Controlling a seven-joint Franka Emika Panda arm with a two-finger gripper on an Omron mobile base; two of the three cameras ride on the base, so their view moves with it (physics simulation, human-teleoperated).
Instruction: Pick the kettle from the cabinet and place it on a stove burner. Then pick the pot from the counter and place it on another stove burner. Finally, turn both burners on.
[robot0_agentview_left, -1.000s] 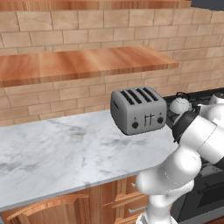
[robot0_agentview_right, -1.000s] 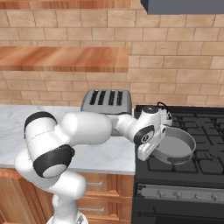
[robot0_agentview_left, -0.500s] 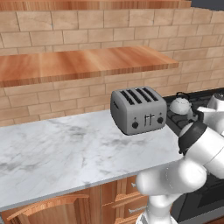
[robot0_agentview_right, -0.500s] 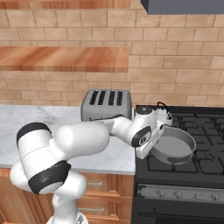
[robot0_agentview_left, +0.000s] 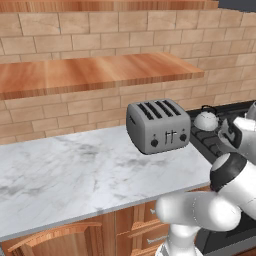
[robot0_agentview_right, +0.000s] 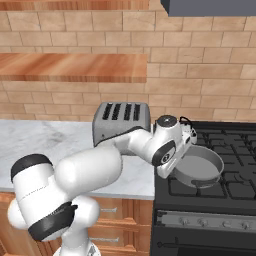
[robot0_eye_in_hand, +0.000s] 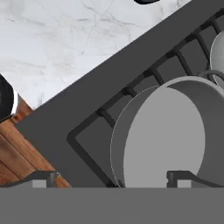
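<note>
The shallow grey pot (robot0_eye_in_hand: 166, 135) sits on the front left stove burner (robot0_eye_in_hand: 94, 138) of the black cooktop (robot0_agentview_right: 225, 187); it is also the grey pot (robot0_agentview_right: 201, 167) in the right base view. My gripper (robot0_eye_in_hand: 113, 177) hovers just above the pot's near rim, open, with nothing between its fingertips (robot0_eye_in_hand: 181, 176). The small silver kettle (robot0_agentview_left: 205, 120) stands on a back burner behind the pot, and its rounded side shows as the kettle (robot0_eye_in_hand: 218, 52) at the hand view's right edge. The wooden cabinet shelf (robot0_agentview_left: 90, 72) is bare. My wrist (robot0_agentview_right: 170, 142) reaches over the stove's left edge.
A boxy grey toaster (robot0_agentview_left: 157, 125) stands on the white marble counter (robot0_agentview_left: 75, 170) just left of the stove, close to my forearm. A row of stove knobs (robot0_agentview_right: 200, 223) runs along the front panel. A dark range hood (robot0_agentview_right: 210, 7) hangs above.
My elbow has swung lower and further from the stove. The hand has risen slightly above the pot, and the kettle is still in sight in the left base view. Pot and kettle have not moved.
</note>
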